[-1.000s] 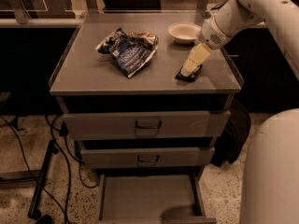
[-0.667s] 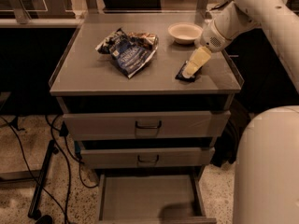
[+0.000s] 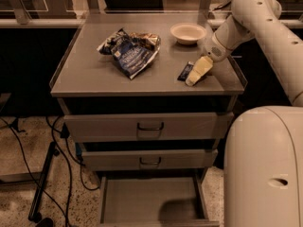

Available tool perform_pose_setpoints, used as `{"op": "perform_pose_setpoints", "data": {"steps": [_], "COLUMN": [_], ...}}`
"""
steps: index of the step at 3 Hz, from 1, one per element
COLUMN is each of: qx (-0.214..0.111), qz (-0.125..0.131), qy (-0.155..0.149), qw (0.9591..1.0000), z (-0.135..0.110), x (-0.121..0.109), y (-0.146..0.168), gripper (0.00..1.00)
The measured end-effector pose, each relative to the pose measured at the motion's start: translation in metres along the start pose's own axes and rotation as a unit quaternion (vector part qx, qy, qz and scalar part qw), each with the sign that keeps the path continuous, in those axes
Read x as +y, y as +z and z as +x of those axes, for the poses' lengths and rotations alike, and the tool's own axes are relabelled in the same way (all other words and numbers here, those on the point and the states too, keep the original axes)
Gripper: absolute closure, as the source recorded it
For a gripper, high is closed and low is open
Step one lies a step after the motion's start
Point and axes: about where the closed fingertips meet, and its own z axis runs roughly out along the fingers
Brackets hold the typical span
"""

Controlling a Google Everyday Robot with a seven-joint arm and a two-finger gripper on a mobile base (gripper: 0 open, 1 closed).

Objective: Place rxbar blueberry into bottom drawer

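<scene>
One claw [image 3: 198, 72] partly hides rxbar blueberry [image 3: 184, 72] on cabinet top [image 3: 94, 74] | grip: cannot tell | bottom drawer [image 3: 142, 200] open, front cropped

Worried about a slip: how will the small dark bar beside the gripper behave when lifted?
The rxbar blueberry lies flat on the cabinet top, right beside the gripper, so it probably won't roll or tip. Small and thin, it is likely light. Its wrapper may slide if pushed across the smooth top.
</scene>
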Motion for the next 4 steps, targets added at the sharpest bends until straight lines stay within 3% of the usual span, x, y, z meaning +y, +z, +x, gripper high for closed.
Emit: {"op": "perform_pose_setpoints", "data": {"steps": [1, 2, 4], "qx": [0.000, 0.000, 0.000], "qz": [0.000, 0.000, 0.000], "qy": [0.000, 0.000, 0.000], "qw": [1.0000, 1.0000, 1.0000], "z": [0.0000, 0.0000, 0.0000], "x": [0.0000, 0.0000, 0.0000], "y": [0.0000, 0.0001, 0.0001], "gripper": [0.00, 0.19, 0.65]}}
